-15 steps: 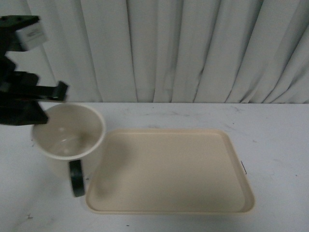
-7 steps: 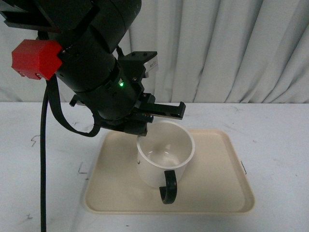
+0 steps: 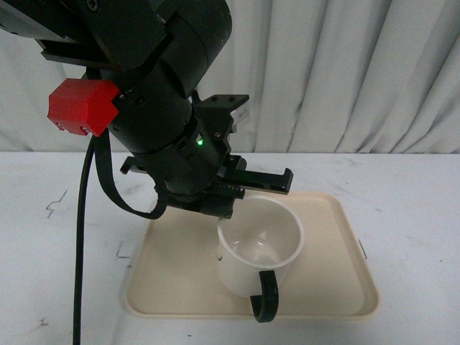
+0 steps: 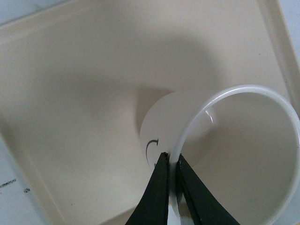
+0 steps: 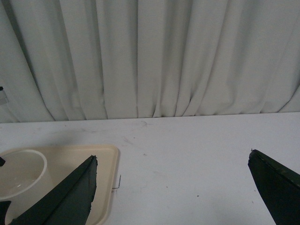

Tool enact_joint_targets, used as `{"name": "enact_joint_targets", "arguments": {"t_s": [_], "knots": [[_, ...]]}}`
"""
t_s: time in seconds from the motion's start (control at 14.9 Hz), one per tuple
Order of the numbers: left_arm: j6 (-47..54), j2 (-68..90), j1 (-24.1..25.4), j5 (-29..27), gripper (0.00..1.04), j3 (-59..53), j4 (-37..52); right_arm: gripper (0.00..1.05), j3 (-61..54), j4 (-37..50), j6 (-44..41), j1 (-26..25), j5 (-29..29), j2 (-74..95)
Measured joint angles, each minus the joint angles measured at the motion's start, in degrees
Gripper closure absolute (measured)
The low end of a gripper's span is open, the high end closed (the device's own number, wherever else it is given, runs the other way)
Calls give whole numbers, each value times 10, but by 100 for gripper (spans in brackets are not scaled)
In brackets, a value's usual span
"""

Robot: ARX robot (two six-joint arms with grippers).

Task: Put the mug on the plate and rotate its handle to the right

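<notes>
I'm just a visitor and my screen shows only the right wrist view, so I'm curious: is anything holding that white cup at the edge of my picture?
Observer: Yes. The left tool grips the rim of the mug, one finger inside, one outside.
Operator: Which way does its handle point?
Observer: The handle points toward the robot's camera, across the near rim of the plate, not to the right.
Operator: Is the cup plain white?
Observer: No. The left wrist view shows a black printed mark on its outer wall.
</notes>
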Motion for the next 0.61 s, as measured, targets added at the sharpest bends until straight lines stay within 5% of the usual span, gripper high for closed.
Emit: {"name": "enact_joint_targets", "arguments": {"t_s": [0.13, 0.61], "knots": [[-3, 0, -3, 0, 101, -5, 5, 7, 0, 0, 0, 0, 0, 0], [-13, -80, 15, -5, 26, -62, 31, 7, 0, 0, 0, 0, 0, 0]]}}
